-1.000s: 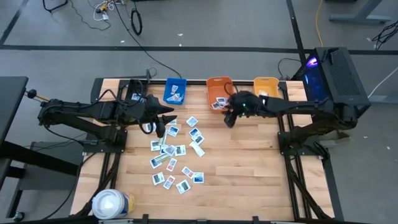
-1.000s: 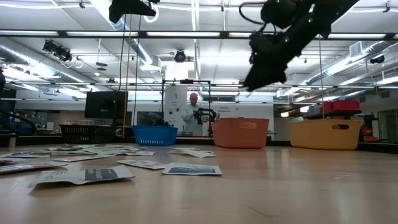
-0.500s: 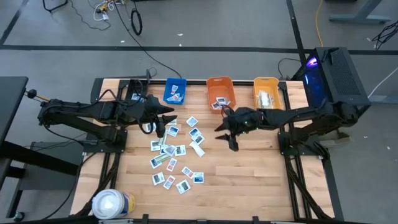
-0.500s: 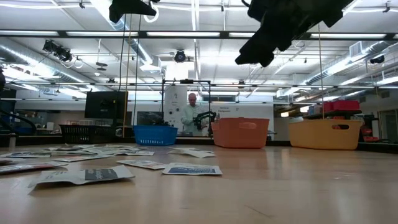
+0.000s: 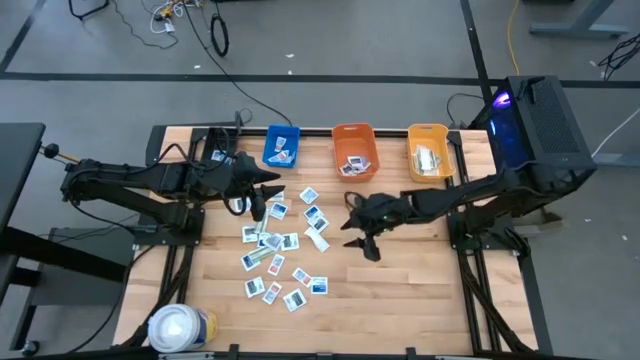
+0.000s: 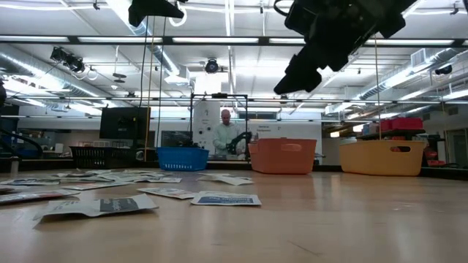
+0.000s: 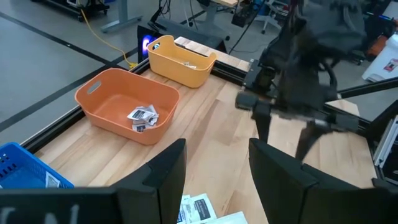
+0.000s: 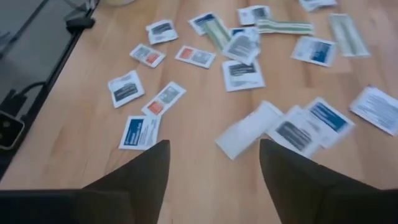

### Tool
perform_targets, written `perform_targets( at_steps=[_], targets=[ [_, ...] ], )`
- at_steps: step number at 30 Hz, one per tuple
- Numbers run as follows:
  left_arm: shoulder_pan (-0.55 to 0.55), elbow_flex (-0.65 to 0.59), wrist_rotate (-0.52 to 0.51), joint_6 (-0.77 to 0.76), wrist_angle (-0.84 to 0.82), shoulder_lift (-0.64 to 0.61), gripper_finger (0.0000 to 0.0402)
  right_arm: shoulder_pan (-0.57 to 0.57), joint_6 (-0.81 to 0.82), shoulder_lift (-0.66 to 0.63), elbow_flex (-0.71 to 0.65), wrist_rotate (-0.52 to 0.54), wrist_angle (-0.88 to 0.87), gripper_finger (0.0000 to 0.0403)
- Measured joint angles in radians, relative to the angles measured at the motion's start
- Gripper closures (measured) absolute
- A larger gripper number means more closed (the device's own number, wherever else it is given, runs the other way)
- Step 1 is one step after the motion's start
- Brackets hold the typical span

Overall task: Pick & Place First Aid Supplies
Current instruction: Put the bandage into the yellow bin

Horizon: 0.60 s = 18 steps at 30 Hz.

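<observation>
The first aid supplies (image 5: 281, 245) are lying scattered flat on the counter (image 5: 400, 290), left of its middle. The right claw (image 5: 358, 232) is being held above bare wood just beside them, its fingers (image 8: 292, 180) spread and empty. The left claw (image 5: 256, 195) is being held over the far edge of the scatter, also spread, nothing pinched. The packets are judged light, thin and limp, likely slippery; an edge or corner is best pinched. Beyond, a few packets are lying in the blue bin (image 5: 281, 146), orange bin (image 5: 354, 150) and yellow bin (image 5: 428, 152). Print on the packets is not being made out.
</observation>
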Motion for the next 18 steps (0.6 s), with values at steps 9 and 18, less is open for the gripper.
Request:
perform_targets(
  at_steps=[9, 18],
  targets=[
    [0.0, 0.0, 0.045, 0.0, 0.009, 0.0, 0.0223, 0.024, 0.027, 0.138, 0.0, 0.01, 0.163, 0.0152],
    [0.0, 0.0, 0.053, 0.001, 0.007, 0.0, 0.0223, 0.024, 0.075, 0.233, 0.014, 0.088, 0.187, 0.0154]
  ],
)
